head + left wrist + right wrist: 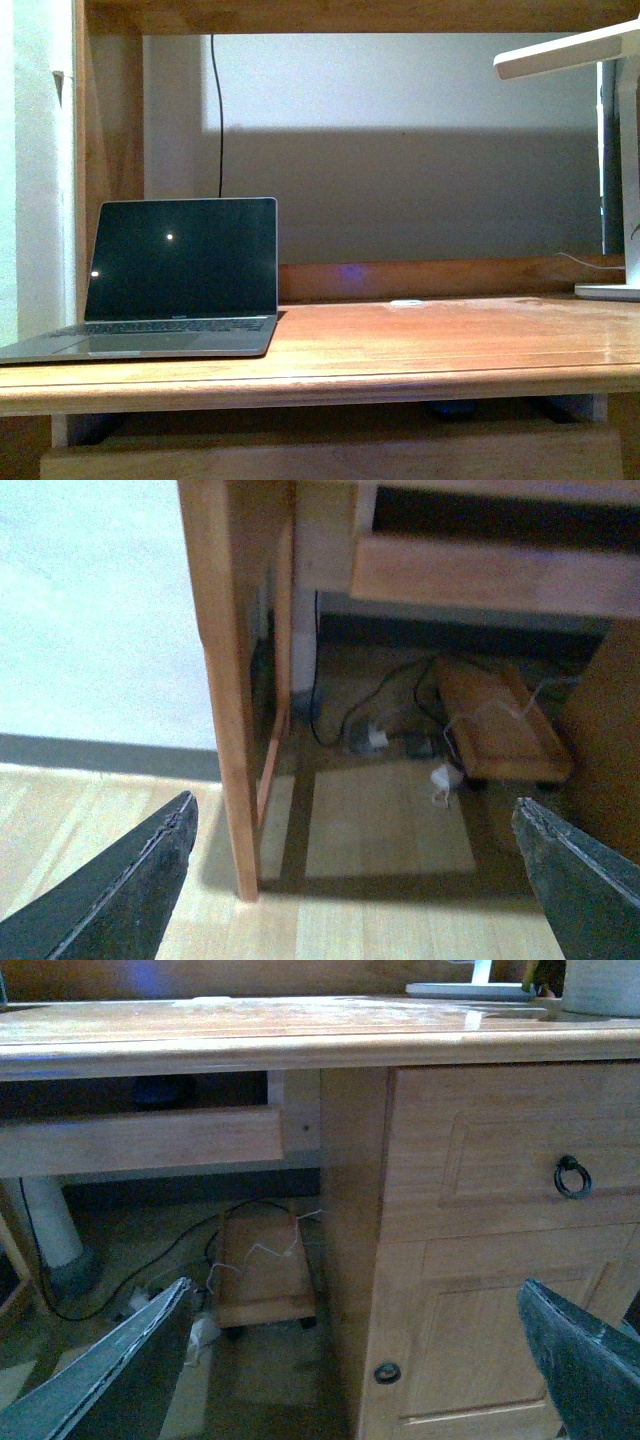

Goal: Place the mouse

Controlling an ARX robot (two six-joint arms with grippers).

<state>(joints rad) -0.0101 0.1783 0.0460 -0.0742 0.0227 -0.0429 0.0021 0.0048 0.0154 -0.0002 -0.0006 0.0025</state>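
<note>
The small dark grey mouse lies in the drawer under the desk top. Neither arm shows in the front view. My left gripper is open and empty, held low in front of the desk's left leg, above the pale wooden floor. My right gripper is open and empty, held below the desk top, facing the cabinet door and the gap under the desk.
An open laptop with a dark screen stands at the desk's left. A small pale flat thing lies mid-desk at the back. A white lamp stands at the right. Cables and a wheeled wooden board lie under the desk.
</note>
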